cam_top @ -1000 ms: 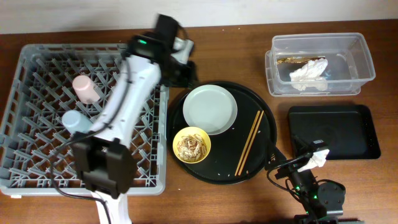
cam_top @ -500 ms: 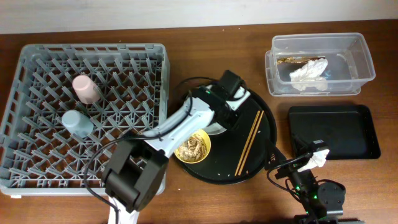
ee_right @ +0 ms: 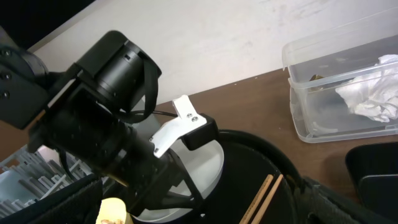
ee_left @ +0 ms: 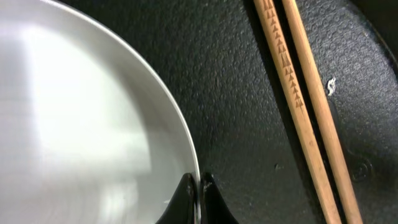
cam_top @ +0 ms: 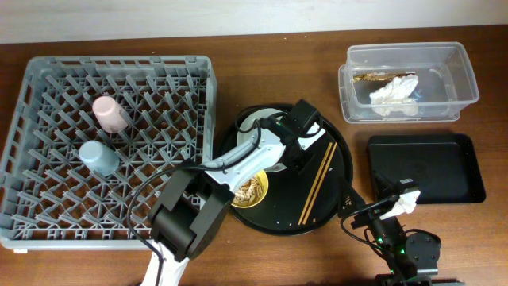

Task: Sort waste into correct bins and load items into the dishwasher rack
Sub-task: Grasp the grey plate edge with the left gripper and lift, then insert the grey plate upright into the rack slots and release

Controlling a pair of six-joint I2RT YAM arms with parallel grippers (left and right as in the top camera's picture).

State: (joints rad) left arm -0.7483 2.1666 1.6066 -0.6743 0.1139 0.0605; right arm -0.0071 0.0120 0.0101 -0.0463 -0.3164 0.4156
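Observation:
My left gripper (ee_left: 198, 186) is shut on the right rim of the pale plate (ee_left: 81, 112), which lies on the round black tray (cam_top: 333, 155). In the overhead view the left gripper (cam_top: 295, 155) and its arm hide most of the plate (cam_top: 252, 125). The wooden chopsticks (cam_top: 317, 181) lie just to the right of it; they also show in the left wrist view (ee_left: 298, 106). The yellow bowl (cam_top: 265, 187) holds the tan scraps (cam_top: 248, 190). The pink cup (cam_top: 109, 113) and the blue cup (cam_top: 98, 156) lie in the grey rack (cam_top: 48, 71). My right gripper (cam_top: 373, 210) is open and empty at the front right.
The clear tub (cam_top: 464, 75) at the back right holds a crumpled white tissue (cam_top: 393, 91). The shallow black tray (cam_top: 425, 167) sits in front of it. The right wrist view shows the left arm (ee_right: 112, 124) over the plate (ee_right: 208, 168).
My left arm has swung from the rack's far right corner over to the round tray and its gripper has closed on the plate's rim. The right arm has not moved.

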